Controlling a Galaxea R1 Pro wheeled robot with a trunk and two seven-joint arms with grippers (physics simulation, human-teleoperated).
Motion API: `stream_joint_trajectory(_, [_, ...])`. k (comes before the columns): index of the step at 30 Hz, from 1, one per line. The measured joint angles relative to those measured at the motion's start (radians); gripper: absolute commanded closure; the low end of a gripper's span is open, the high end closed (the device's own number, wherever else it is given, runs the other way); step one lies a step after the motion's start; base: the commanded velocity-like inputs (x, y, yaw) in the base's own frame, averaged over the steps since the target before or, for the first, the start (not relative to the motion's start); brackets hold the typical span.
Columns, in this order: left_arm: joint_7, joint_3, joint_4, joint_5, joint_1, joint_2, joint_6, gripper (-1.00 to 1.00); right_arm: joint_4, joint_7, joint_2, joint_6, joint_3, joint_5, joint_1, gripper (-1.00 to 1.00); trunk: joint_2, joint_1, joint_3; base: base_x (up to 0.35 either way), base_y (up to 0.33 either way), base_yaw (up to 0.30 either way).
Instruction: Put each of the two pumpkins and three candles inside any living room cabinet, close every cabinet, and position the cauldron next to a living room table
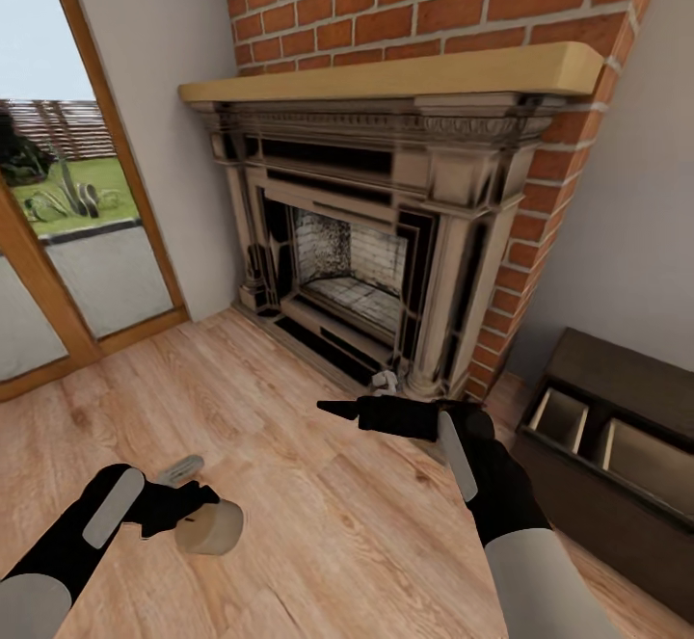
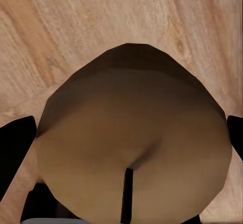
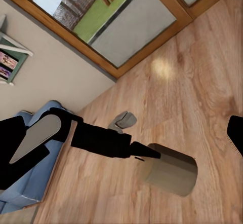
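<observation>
**Left claw on candle, cabinet fronts open at right**

While the head camera faces the brick fireplace (image 1: 366, 234) with its pale wooden mantel shelf (image 1: 395, 75), I log the following.

Left arm: low over the light wood plank floor (image 1: 289, 523). I read the left claw (image 1: 198, 514) as clamped on one squat cream-beige round candle (image 1: 210, 527). In the head view the dark fingers meet the candle's near side. In the left wrist view the candle's (image 2: 131, 138) round face sits between the two black fingers (image 2: 15, 148), one at each edge of it. The right wrist view gives a side look: the left claw (image 3: 144, 155) touches the candle's (image 3: 169, 169) flank, candle on its side relative to the floor, floor beneath it. Whether the candle rests on the boards or hangs just above them, I cannot tell.

Right arm: extended toward the fireplace base. The right claw (image 1: 337, 410) points left across the view; its jaw state I cannot tell. One dark finger edge (image 3: 235, 135) shows at the rim of the right wrist view.

Cabinet: the long low dark-brown wooden cabinet (image 1: 617, 379) stands against the wall right of the fireplace, well apart from the candle. Two pull-out compartments with pale beige insides (image 1: 651, 456) stand open.

A small grey piece of my own wrist shows just beyond the left claw.

Glazed wooden-framed door (image 1: 58, 234) at left, lawn outside.
</observation>
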Motion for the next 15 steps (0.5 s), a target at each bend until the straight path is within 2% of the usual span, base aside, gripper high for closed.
stream_joint_trajectory(15, [0.001,0.000,0.000,-0.002,0.000,-0.004,-0.001,1.00,0.000,0.000,0.000,0.000,0.000,0.000,0.000,-1.00,0.105,-0.058,0.067,0.000,0.000,-0.208])
